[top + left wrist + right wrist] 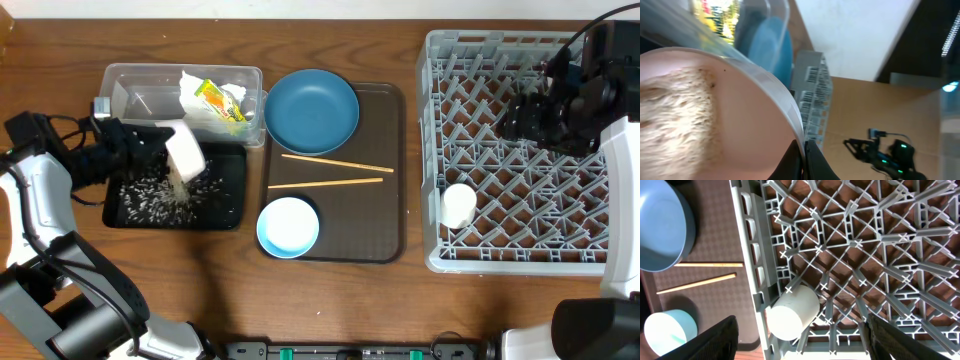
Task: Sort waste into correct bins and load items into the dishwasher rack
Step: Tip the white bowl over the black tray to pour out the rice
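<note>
My left gripper (160,152) is shut on the rim of the white bowl (186,152) and holds it tipped over the black tray (226,205), where rice scraps (150,198) lie. In the left wrist view the fingers (804,159) pinch the bowl's rim (785,107); scraps cling to its beige inside (675,115). The clear tub (135,85) holds tissue (205,85) and the yellow wrapper (218,100). My right gripper (800,340) is open above the grey rack (560,215), with the white cup (792,311) lying near its left edge.
The brown serving tray (385,215) carries the blue plate (311,110), two chopsticks (330,172) and the light-blue bowl (288,226). These also show in the right wrist view: plate (660,225), chopsticks (700,275), bowl (667,330).
</note>
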### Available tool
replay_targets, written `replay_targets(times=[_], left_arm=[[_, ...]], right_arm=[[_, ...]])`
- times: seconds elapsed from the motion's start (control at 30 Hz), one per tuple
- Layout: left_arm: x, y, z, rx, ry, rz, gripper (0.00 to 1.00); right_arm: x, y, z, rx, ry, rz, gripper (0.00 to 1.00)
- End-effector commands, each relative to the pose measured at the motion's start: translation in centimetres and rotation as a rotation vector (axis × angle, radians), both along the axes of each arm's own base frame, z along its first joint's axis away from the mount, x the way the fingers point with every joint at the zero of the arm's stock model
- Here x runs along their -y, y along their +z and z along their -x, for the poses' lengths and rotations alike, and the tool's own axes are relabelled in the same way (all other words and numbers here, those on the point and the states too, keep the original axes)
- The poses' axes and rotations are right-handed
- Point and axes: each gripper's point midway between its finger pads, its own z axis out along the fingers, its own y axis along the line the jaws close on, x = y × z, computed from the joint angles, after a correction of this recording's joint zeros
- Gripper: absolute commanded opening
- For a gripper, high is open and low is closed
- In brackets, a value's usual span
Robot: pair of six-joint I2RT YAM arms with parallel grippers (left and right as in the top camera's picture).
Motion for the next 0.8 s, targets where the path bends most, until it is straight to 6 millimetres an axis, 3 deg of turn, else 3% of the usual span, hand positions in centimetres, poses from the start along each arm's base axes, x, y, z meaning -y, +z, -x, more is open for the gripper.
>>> replay_targets(times=[0.0, 0.3, 0.77], left_arm=[[0.5, 1.8, -0.1, 0.05, -0.012, 0.12, 0.06], [0.9, 4.1, 0.0, 0.124, -0.034, 0.229, 0.06], [0.8, 4.1, -0.1, 0.091, -0.025, 0.251, 0.06]], right_arm=[[-0.1, 0.8, 0.0, 0.027, 0.019, 0.005, 0.78], [-0.1, 0.8, 0.0, 0.027, 0.024, 0.007, 0.78], [-0.1, 0.8, 0.1, 0.025, 0.024, 0.007, 0.78]])
